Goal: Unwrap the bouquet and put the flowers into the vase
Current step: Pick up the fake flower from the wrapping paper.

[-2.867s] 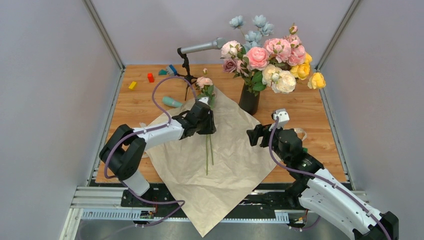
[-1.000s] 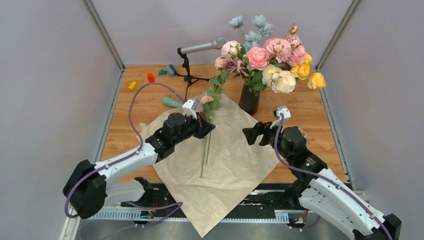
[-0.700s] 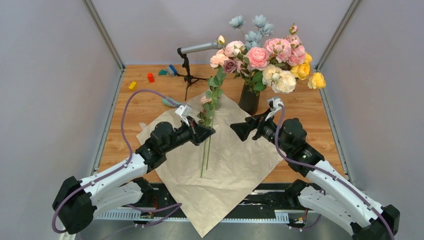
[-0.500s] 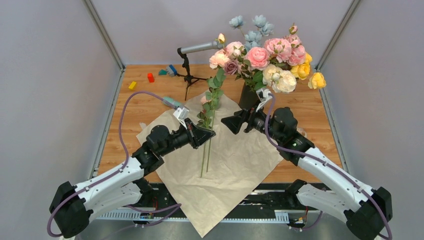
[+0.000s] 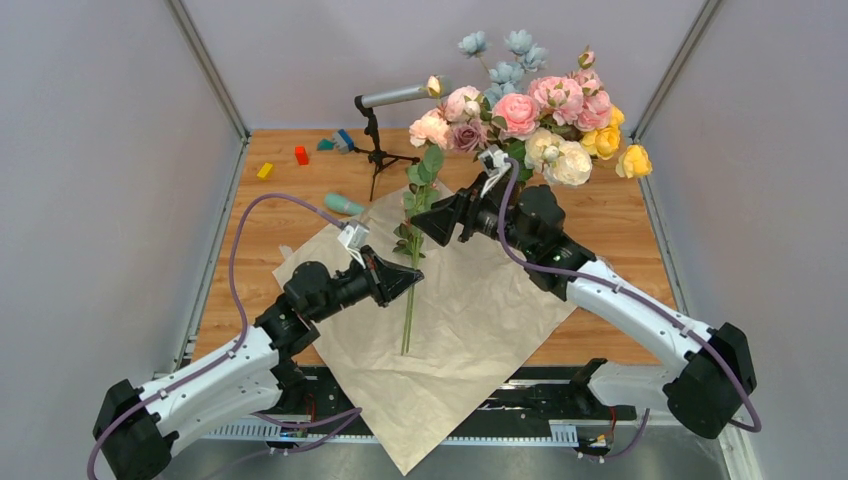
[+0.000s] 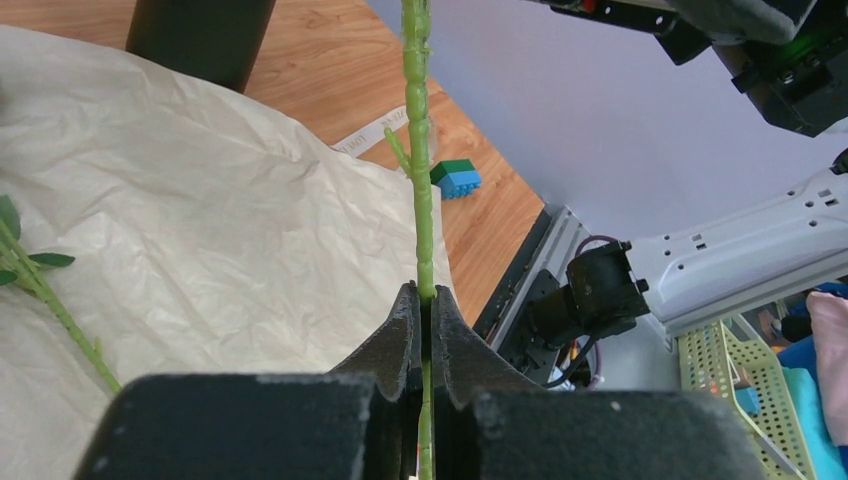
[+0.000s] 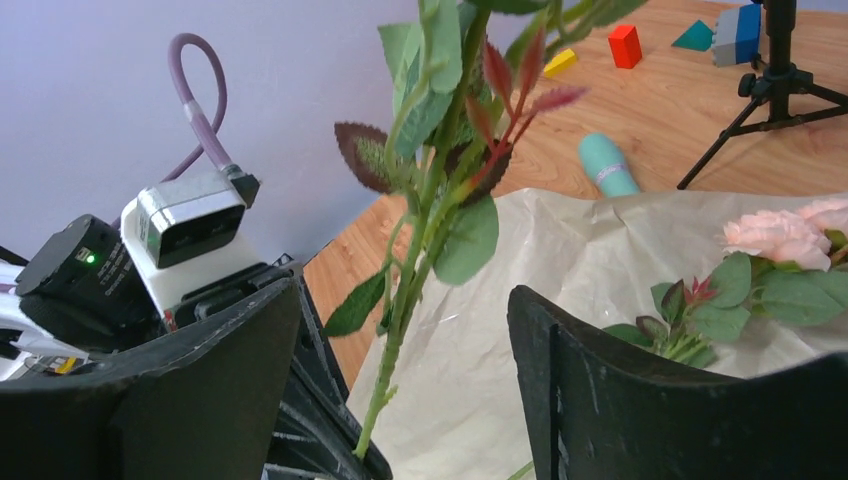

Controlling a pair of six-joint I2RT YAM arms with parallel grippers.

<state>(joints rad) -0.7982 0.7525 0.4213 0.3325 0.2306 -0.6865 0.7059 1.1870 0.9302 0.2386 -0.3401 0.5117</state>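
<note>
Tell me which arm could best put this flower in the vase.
Probably right: the right gripper, open, straddles the flower stem near the vase; the left gripper grips it lower, farther away.

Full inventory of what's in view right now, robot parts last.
crinkled beige wrapping paper: 1, beige, spread flat mid-table
held long-stemmed flower: 1, green stem, pink blooms, upright over the paper
loose flower: 1, pink, lying on the paper
matte black vase: 1, black, past the paper's far edge
blooms in the vase: many; pink, cream, yellow, pale blue, mauve
grey microphone on black tripod: 1, far centre
toy blocks: at least 4; yellow, red, teal, blue; far left
teal cylinder: 1, by the paper's far-left edge
left gripper: shut on the held flower's stem
right gripper: open, fingers either side of its leafy part
</note>
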